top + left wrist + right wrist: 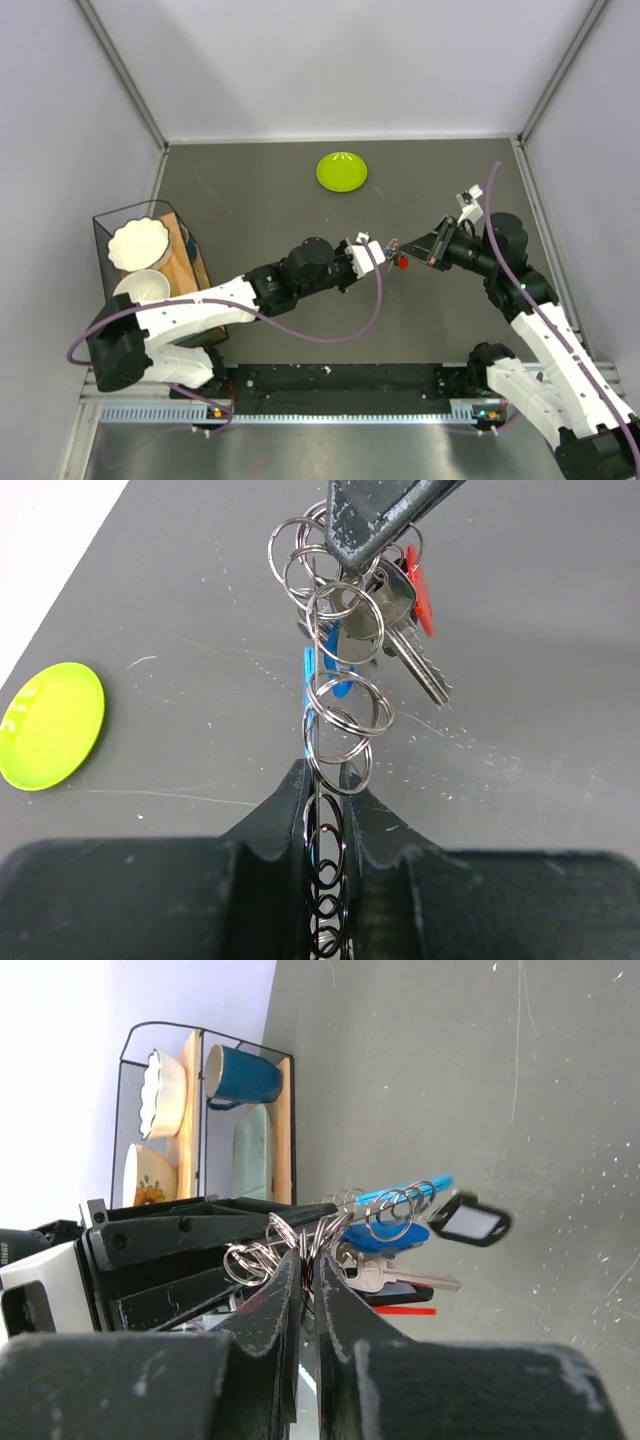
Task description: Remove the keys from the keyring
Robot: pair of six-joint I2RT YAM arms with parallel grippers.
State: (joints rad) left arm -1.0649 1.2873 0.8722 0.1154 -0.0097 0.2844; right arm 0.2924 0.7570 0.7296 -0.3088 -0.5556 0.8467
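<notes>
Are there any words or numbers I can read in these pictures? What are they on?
No words or numbers can be read in any view.
Key tag on the keyring: its white window looks blank.
Pale marks on black casing, left edge of the right wrist view: too small and blurred to read.

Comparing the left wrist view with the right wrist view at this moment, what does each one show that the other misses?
Only the left wrist view shows the green plate. Only the right wrist view shows the wire rack holding a blue mug and white bowls, plus a black tag hanging off the bunch. Both show the keyring of linked rings with its keys, gripped by the left end effector at one end and the right end effector at the other.
</notes>
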